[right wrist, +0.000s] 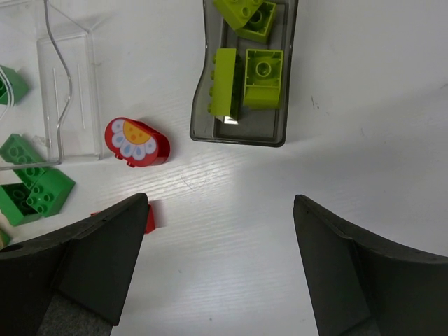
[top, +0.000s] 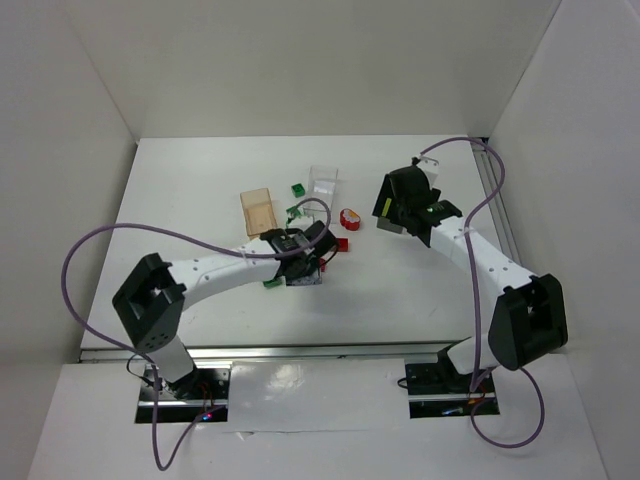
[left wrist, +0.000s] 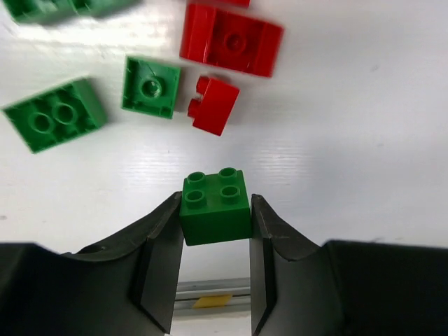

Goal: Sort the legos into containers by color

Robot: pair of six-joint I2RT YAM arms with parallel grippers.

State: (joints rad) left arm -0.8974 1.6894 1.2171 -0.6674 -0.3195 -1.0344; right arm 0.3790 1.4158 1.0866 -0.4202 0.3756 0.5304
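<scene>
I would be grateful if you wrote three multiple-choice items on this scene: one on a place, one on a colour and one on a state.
1. Where do the yellow-green bricks lie?
A) scattered loose
B) inside the tinted container
C) in a bowl

2. What colour is the brick between the fingers of the left claw?
A) red
B) yellow-green
C) dark green

3. How does the right claw stand?
A) open and empty
B) shut on a brick
C) shut and empty

Answers:
1 B, the container's walls surround them.
2 C, a dark green four-stud brick sits pinched between the fingers.
3 A, its fingers stand wide apart with nothing between them.
</scene>
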